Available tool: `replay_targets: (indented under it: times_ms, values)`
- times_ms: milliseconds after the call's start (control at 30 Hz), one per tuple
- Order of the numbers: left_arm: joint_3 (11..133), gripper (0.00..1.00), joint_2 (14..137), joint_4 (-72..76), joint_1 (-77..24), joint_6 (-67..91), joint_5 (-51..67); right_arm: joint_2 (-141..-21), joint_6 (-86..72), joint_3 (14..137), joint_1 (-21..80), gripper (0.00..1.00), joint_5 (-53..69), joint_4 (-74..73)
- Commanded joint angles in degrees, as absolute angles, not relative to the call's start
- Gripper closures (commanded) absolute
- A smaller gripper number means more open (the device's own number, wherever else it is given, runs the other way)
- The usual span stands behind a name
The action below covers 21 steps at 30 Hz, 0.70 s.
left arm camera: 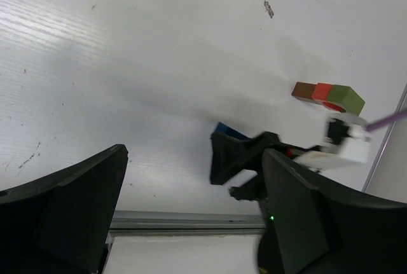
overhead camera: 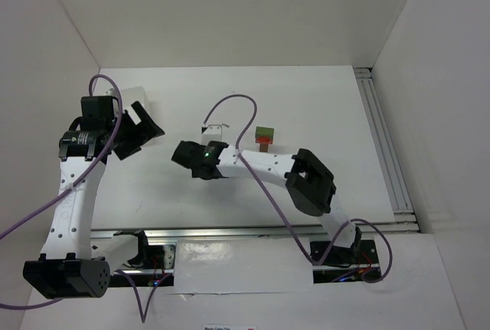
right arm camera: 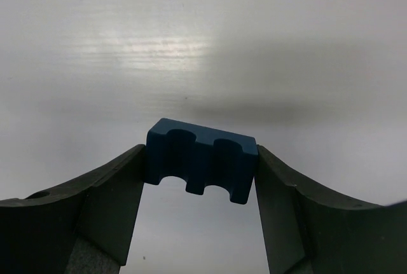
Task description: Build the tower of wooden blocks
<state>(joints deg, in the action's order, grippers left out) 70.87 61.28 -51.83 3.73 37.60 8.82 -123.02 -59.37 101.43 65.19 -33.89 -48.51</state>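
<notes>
Left gripper: the left gripper (left arm camera: pixel 194 159) hangs over the left part of the white table (overhead camera: pixel 306 100), jaws spread wide, nothing between them.
Left fingers: both black fingers (left arm camera: pixel 63 217) frame the right gripper and its blue block beyond them in the left wrist view, well apart from every block.
Purple cable: a purple cable (overhead camera: pixel 99 81) loops above the left wrist.
Right gripper: the right gripper (overhead camera: pixel 182 154) reaches leftward to the middle of the table, low over the surface.
Right grip: its jaws are closed in on the blue wooden block (right arm camera: pixel 200 150), one black finger (right arm camera: pixel 121 185) pressed against each end.
Blue block: a rectangular piece with two round notches along its top and two arched cut-outs along its lower edge; whether it is off the table I cannot tell.
Block row: right of the right gripper and apart from it, a brown-orange wooden block (left arm camera: pixel 304 89), a red wooden block (left arm camera: pixel 322 91) and an olive green wooden block (left arm camera: pixel 346 98) sit touching in a line.
Metal rail: a metal rail (overhead camera: pixel 383 138) runs along the table's right edge.
</notes>
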Motion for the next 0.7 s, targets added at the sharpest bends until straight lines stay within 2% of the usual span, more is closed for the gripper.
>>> replay_targets:
  times_ms: [0,300,667]
  values:
    - [71.19,0.0,59.85,-50.1,4.13,37.09,7.12,-112.6,-48.54,104.23,62.5,0.3,-37.26,-51.56]
    - [71.72,0.0,59.85,-49.58,4.66,38.23,6.5,-103.19,-40.44,107.84,53.8,0.3,-36.74,-58.18]
    - [71.2,0.0,59.85,-49.57,4.66,38.76,5.98,-104.33,-37.01,108.37,44.05,0.3,-35.43,-59.33]
